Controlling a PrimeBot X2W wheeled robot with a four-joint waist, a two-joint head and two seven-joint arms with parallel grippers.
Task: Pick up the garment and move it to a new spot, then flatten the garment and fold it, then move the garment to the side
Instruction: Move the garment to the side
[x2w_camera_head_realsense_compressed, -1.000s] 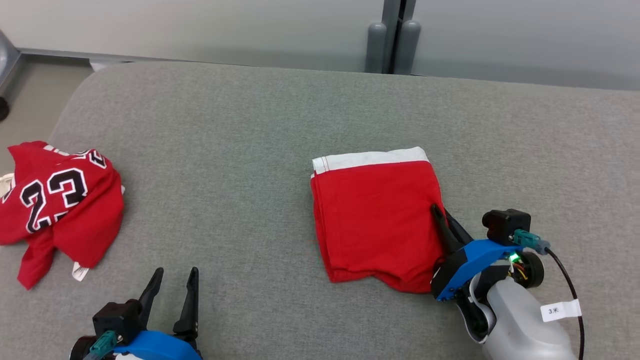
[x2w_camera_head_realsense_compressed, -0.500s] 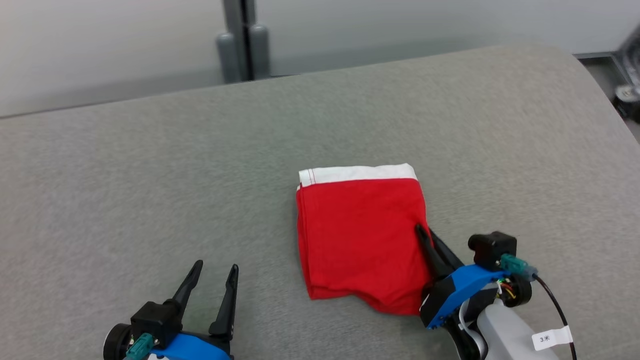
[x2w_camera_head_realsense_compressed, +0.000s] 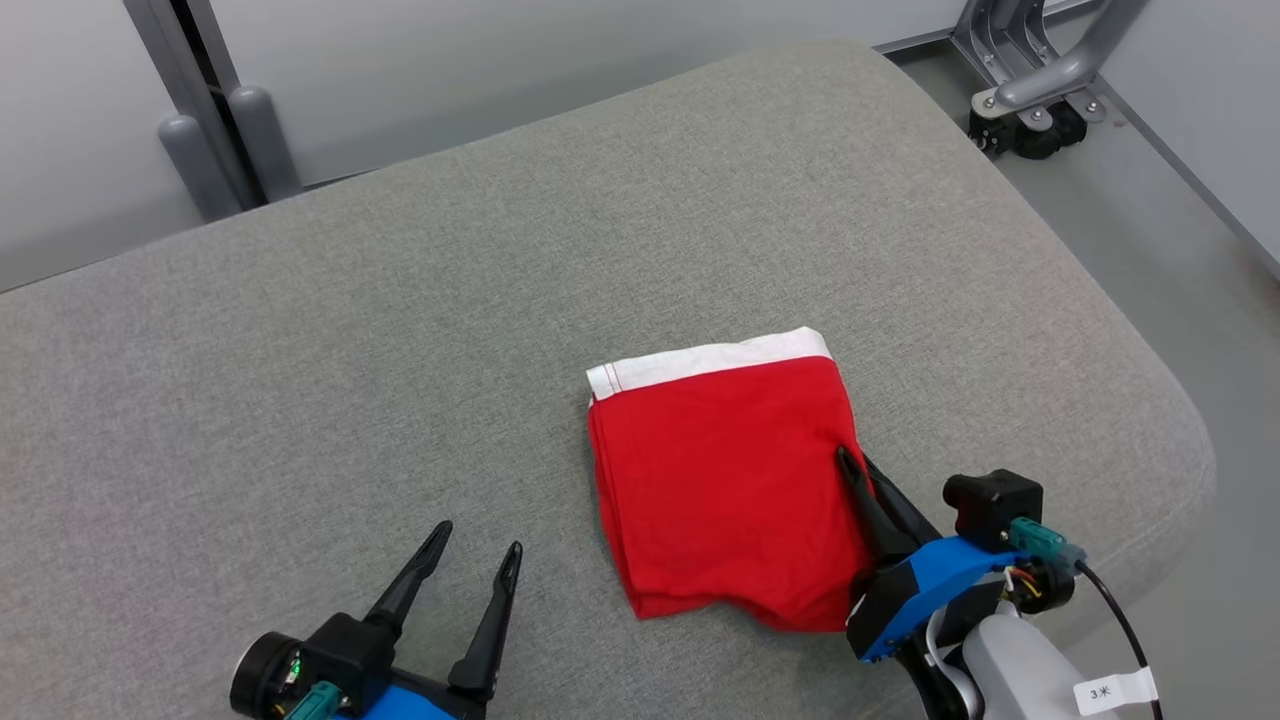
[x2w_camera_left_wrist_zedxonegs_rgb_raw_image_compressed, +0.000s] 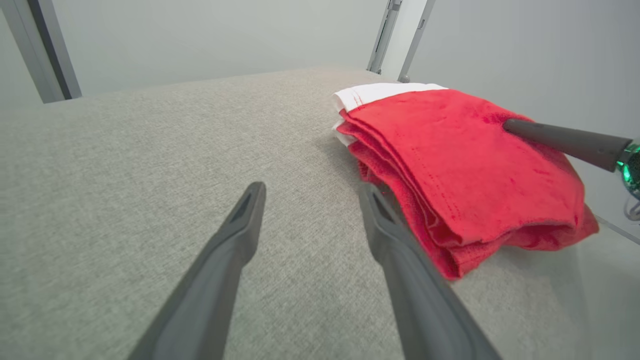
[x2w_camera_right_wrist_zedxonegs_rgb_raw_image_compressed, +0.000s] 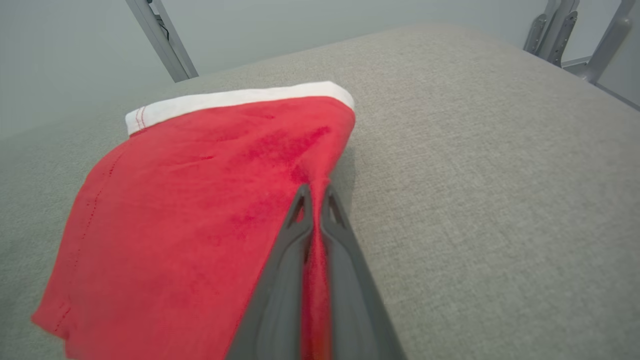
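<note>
Camera swung right, and the folded garment (x2w_camera_head_realsense_compressed: 720, 490) now lies nearer the right end of the table (x2w_camera_head_realsense_compressed: 500, 300).
Right gripper (x2w_camera_head_realsense_compressed: 850, 460) has its 2 fingers pressed together on the garment's right edge, pinching the layers, probably so the fold holds together while moving aside. Left gripper (x2w_camera_head_realsense_compressed: 479, 537) hovers near it with fingers spread, holding nothing.

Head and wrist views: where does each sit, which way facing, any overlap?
Head view: on the head, looking forward and down at grey cushion and folded red garment; open left claw lower left, right claw shut on the garment's right edge.
Left wrist view: on the left wrist, low over the cushion, looking along its spread fingers toward the garment.
Right wrist view: on the right wrist, looking along its closed fingers, red cloth pinched between.
Shared: both wrist views show the garment's white band.
</note>
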